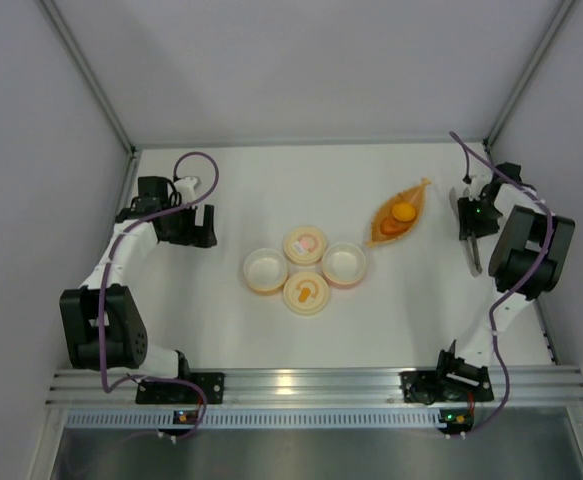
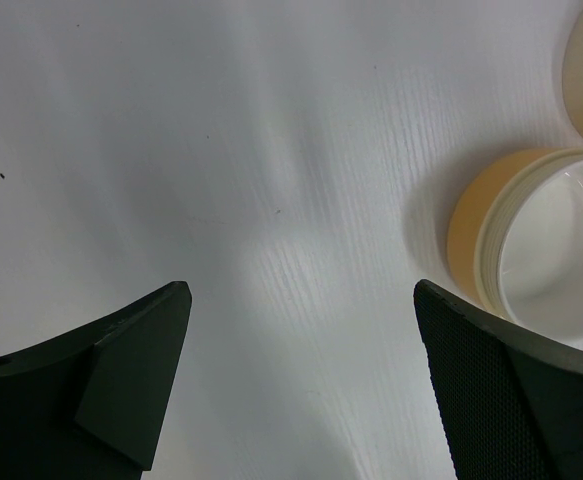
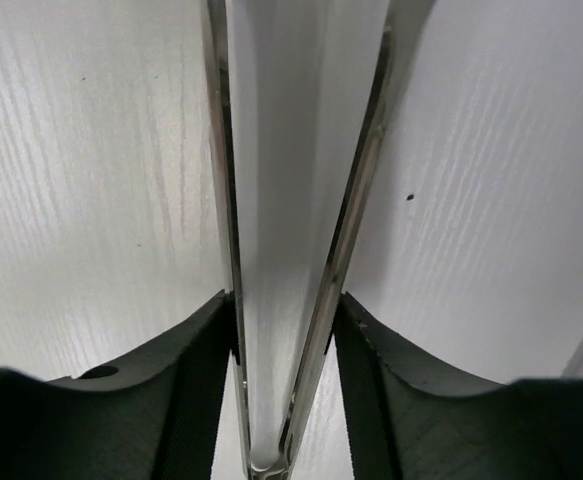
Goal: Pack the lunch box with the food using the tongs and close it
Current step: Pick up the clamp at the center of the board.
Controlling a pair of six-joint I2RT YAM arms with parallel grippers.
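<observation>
We see the right gripper [image 3: 286, 330] clamped on thin polished-metal tongs [image 3: 346, 220], V-shaped, over the white grained surface [image 1: 221, 340]; left gripper [image 2: 301, 380] gapes wide.

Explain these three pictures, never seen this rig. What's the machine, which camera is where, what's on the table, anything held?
Two robot arms are bolted at the near edge of a white table. The wide picture comes from a fixed camera above and behind them; the other two come from cameras on each wrist, looking past that arm's own fingers.

On the table: two open round tubs, one yellow-orange and one pink, two cream lids lying off them, and an orange leaf-shaped dish holding the toy food.

The left end effector is wide open and holds nothing; the yellow-orange tub sits beside it. The right end effector has its fingers against both arms of the metal tongs, gripping them near the joined end.
</observation>
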